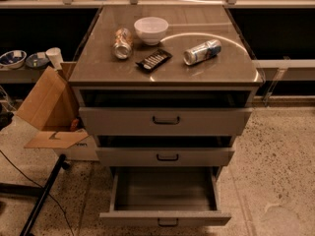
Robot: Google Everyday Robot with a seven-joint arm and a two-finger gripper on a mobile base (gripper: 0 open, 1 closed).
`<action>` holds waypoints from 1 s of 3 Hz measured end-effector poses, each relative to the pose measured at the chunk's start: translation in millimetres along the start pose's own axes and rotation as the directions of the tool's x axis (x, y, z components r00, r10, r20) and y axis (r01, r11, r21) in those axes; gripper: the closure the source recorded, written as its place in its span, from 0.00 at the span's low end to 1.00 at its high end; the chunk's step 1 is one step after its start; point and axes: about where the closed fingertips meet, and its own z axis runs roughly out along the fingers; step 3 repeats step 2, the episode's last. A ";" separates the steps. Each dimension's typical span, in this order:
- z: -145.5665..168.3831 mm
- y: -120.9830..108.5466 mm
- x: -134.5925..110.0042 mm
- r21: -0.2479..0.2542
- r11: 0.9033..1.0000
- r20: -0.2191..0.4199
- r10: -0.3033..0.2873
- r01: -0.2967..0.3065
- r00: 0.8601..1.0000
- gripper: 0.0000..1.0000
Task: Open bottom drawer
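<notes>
Judging from how far the shallow grey bottom drawer point(165, 215) already juts from the foot of the grey three-drawer cabinet point(167, 84), any further pull risks dragging it off its runners, while the gripper is out of view, so its state cannot be told.

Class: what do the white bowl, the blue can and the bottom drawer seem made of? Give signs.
Likely: bowl, ceramic or plastic, glossy white; blue can, metal, shiny printed; bottom drawer, painted metal perhaps, matte grey. The gripper is out of view.
</notes>
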 end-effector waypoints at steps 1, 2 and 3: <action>-13.4 -9.0 -6.3 0.036 0.999 0.036 0.006 -0.008 0.999 0.00; -13.9 -8.7 -6.4 0.038 0.999 0.039 0.007 -0.008 0.999 0.00; -13.9 -8.7 -6.4 0.038 0.999 0.039 0.007 -0.008 0.999 0.00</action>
